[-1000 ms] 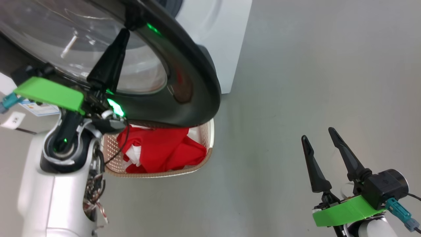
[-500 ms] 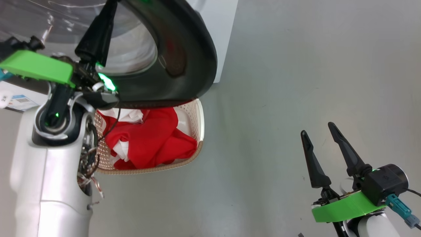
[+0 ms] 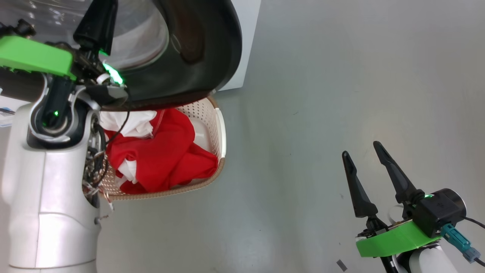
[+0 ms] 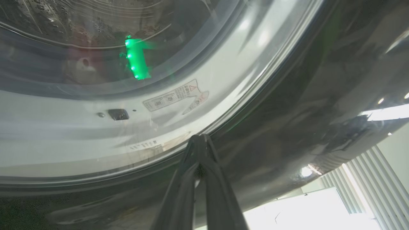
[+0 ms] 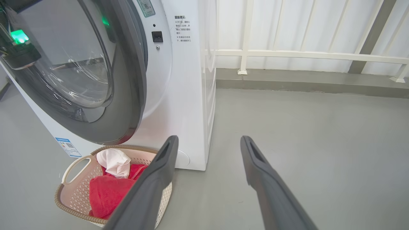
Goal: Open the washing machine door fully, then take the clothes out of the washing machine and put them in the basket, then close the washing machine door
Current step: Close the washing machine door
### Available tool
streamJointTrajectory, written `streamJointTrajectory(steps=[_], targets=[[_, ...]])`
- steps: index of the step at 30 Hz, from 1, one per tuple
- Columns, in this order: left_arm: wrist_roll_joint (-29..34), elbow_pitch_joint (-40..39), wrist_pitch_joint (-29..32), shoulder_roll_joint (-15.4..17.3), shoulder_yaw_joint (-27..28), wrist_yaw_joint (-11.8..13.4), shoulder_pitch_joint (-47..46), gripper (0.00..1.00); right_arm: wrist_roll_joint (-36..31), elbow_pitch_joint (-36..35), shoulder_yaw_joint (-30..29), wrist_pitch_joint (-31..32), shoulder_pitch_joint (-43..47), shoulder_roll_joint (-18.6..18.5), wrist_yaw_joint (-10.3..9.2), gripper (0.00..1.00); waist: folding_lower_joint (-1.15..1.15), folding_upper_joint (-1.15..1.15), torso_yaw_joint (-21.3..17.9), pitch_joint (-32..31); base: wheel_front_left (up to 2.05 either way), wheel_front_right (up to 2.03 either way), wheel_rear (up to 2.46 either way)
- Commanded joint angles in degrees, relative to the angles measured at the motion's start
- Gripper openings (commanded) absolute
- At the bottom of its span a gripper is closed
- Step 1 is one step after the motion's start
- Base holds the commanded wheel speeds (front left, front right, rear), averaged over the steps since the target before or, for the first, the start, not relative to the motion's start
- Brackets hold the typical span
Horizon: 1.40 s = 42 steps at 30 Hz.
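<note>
Upper left of the head view: your left gripper [image 4: 200, 142] is pressing clenched, empty fingers against the washing machine door [image 3: 204, 57], which is lying straight ahead of its tips, so this arm is the nearer one for the closing push. Lower left, the clothes [image 3: 163, 159] are sitting in the basket [image 3: 221, 132] beneath the door. Lower right, your right gripper [image 3: 360, 149] is hanging released, well apart.

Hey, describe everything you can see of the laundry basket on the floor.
The small cream-white perforated plastic basket has a brown woven-look rim and a white loop handle. It stands upright on the grey floor before the white front-loading washing machine, beneath its black-rimmed round door, holding a bunched red-and-white fabric garment.
</note>
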Motion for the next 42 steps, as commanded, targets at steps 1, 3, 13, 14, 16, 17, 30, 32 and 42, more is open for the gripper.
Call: streamJointTrajectory(steps=[1, 3, 13, 14, 16, 17, 30, 32, 42], targets=[[0.68, -1.18, -0.04, 1.44, 0.99, -0.96, -1.97, 0.0, 0.54, -1.41, 1.13, -0.37, -1.76, -0.67, 0.35, 1.0, 0.0, 0.0, -0.24, 0.33, 0.0, 0.0, 0.0], [0.83, -0.78, -0.08, 1.52, 1.0, -1.14, -2.47, 0.0, 0.59, -1.42, 1.2, -0.37, -1.92, -0.67, 0.35, 1.0, 0.0, 0.0, -0.37, 0.59, 0.0, 0.0, 0.0], [1.49, 1.34, -0.33, 1.68, 1.04, -2.11, -3.82, 0.0, 0.58, -1.36, 1.03, -0.37, -2.37, -0.67, 0.35, 1.0, 0.0, 0.0, -0.41, 1.08, 0.0, 0.0, 0.0], [1.77, 1.58, -0.45, 1.74, 0.95, -2.21, -3.71, 0.0, 0.57, -1.31, 0.95, -0.37, -2.35, -0.67, 0.35, 1.0, 0.0, 0.0, -0.29, 0.99, 0.0, 0.0, 0.0], [3.03, 2.04, -1.05, 2.14, 0.47, -2.36, -3.4, 0.0, 0.55, -1.23, 0.78, -0.37, -2.33, -0.67, 0.35, 1.0, 0.0, 0.0, 0.09, 0.74, 0.0, 0.0, 0.0], [3.88, 2.17, -1.31, 2.42, 0.04, -2.46, -3.15, 0.0, 0.54, -1.21, 0.77, -0.37, -2.35, -0.67, 0.35, 1.0, 0.0, 0.0, 0.29, 0.57, 0.0, 0.0, 0.0], [13.24, -2.03, -5.63, 4.88, -4.3, -2.96, 5.26, 1.0, 0.31, -0.27, 1.11, -0.37, -2.11, -0.67, 0.35, 1.0, 0.0, 0.0, 4.61, -3.68, 0.0, 0.0, 0.0], [15.49, -3.69, -7.03, 5.48, -5.11, -3.03, 7.26, 1.0, 0.22, -0.12, 1.17, -0.37, -2.03, -0.67, 0.35, 1.0, 0.0, 0.0, 5.37, -4.52, 0.0, 0.0, 0.0], [29.34, -12.43, -16.17, 9.3, -9.67, -3.23, 19.71, 1.0, 0.0, 0.57, 0.92, -0.37, -1.19, -0.67, 0.35, 1.0, 0.0, 0.0, 7.93, -9.51, 0.0, 0.0, 0.0]])
